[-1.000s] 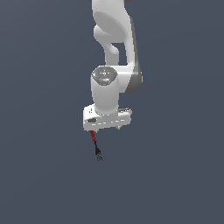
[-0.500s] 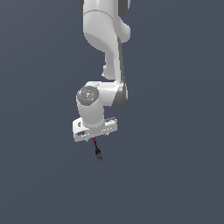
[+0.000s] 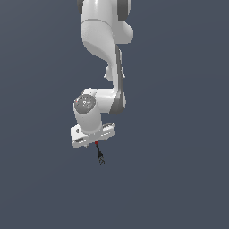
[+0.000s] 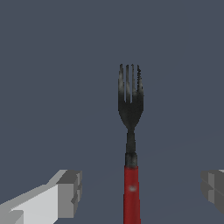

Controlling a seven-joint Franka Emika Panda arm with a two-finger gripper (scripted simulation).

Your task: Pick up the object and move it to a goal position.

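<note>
In the wrist view, two grey-padded fingers [image 4: 70,192] stand well apart on either side of a fork [image 4: 130,144], neither pad touching its red handle. The black tines point away from the camera. In the exterior view, the fork [image 3: 99,153] lies on the ground, partly under the white pincer [image 3: 95,142], tines toward the bottom of the picture, against a plain dark grey backdrop. Above, the white arm [image 3: 105,49] rises out of frame.

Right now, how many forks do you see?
1. The fork sits midway between the gripper's open fingers, touching neither. Another could hide under the arm.
</note>
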